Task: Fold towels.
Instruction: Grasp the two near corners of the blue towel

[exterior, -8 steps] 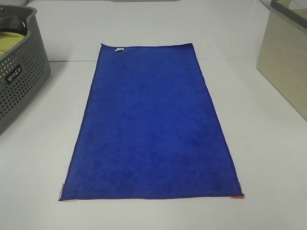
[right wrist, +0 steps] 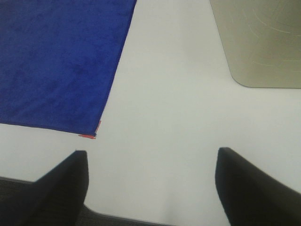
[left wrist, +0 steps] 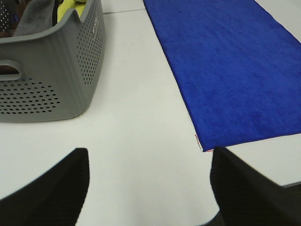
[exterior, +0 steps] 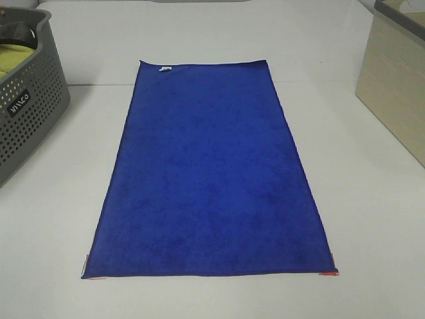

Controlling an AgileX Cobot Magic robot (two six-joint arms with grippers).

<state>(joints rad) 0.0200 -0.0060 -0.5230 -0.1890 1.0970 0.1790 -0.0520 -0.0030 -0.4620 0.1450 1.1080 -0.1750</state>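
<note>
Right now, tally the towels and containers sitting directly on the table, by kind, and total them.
Blue towel: 1
Grey perforated basket: 1
Beige bin: 1
Total: 3

Towel (exterior: 212,179) plush matt cloth; basket (exterior: 30,106) perforated plastic; table (exterior: 372,199) smooth.

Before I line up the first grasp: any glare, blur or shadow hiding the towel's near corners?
Exterior high: even light, no glare, blue towel sharp, both near corners show. Left wrist: corner crisp; left gripper looks dark, blurred. Right wrist: slightly soft, corner readable.
</note>
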